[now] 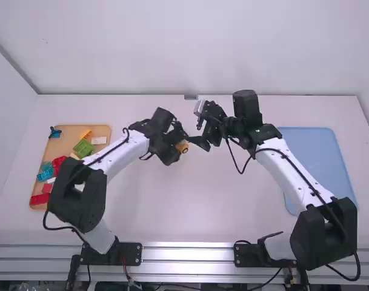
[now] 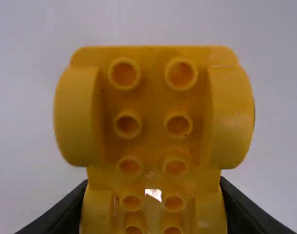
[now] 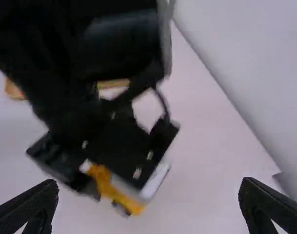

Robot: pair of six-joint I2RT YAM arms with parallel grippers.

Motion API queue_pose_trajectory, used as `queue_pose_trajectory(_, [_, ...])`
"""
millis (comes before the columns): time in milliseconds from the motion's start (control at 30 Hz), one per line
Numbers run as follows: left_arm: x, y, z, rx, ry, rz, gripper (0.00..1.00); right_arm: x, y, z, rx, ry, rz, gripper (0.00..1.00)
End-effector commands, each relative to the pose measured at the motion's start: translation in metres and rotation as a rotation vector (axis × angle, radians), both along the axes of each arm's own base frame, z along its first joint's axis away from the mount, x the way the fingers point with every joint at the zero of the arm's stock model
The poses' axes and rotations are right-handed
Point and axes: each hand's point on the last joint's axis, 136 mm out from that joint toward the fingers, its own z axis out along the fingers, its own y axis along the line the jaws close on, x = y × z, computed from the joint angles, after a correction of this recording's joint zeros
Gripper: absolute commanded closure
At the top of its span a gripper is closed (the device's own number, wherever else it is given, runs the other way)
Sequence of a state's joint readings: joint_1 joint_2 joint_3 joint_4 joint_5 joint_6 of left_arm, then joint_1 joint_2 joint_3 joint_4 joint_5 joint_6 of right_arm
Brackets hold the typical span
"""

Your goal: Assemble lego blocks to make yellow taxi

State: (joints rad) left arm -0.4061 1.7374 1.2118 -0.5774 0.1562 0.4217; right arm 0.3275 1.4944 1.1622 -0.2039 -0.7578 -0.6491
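Yellow wheeled toy-brick base is nearest, seen from its top with round hollow studs; it is gripped between the two fingers of the left claw, which are closed on its sides; the high view shows them over the middle of the table, more to its far edge. From the right wrist view, a whitish part is together with this yellow base.

The right claw is just beside, on the right; its fingers stand wide apart, with nothing between them.

Near the left edge of the table lies a tan tray; a dark blue piece is at its far left corner; a yellow brick, a white brick and a green brick are toward its far edge; a light blue brick is by its left edge, and a red brick near its near left corner. Near the right edge of the table lies a light blue tray.
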Motion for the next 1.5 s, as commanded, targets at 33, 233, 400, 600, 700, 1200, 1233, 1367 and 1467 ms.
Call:
queue_pose_trajectory(33, [-0.022,-0.017,-0.031,0.107,0.038,-0.192,0.9,0.0,-0.017,-0.015,0.016,0.063,-0.044,0.02])
queue_pose_trajectory(233, [-0.04,-0.027,-0.065,0.265,0.046,-0.454,0.98,-0.018,-0.035,-0.018,0.051,0.092,0.056,0.01])
queue_pose_trajectory(400, [-0.039,-0.017,-0.076,0.335,0.044,-0.548,0.93,-0.021,-0.044,-0.016,0.073,0.101,0.075,0.02])
queue_pose_trajectory(600, [-0.051,-0.012,-0.086,0.349,0.064,-0.609,0.64,-0.023,-0.041,-0.018,0.063,0.091,0.088,0.02])
queue_pose_trajectory(700, [-0.055,-0.01,-0.091,0.347,0.072,-0.611,0.59,-0.024,-0.041,-0.018,0.057,0.072,0.098,0.02])
queue_pose_trajectory(1200, [-0.049,-0.015,-0.07,0.322,0.075,-0.607,0.01,-0.02,-0.041,-0.015,0.06,0.045,0.098,0.02])
queue_pose_trajectory(1233, [-0.047,-0.014,-0.062,0.318,0.075,-0.6,0.01,-0.019,-0.041,-0.014,0.062,0.037,0.098,0.01])
queue_pose_trajectory(1367, [-0.036,-0.005,-0.033,0.325,0.05,-0.559,0.01,-0.018,-0.037,-0.011,0.065,0.009,0.109,0.01])
queue_pose_trajectory(1467, [-0.025,0.005,0.0,0.298,0.002,-0.508,0.01,-0.021,-0.029,-0.009,0.067,-0.006,0.132,0.01])
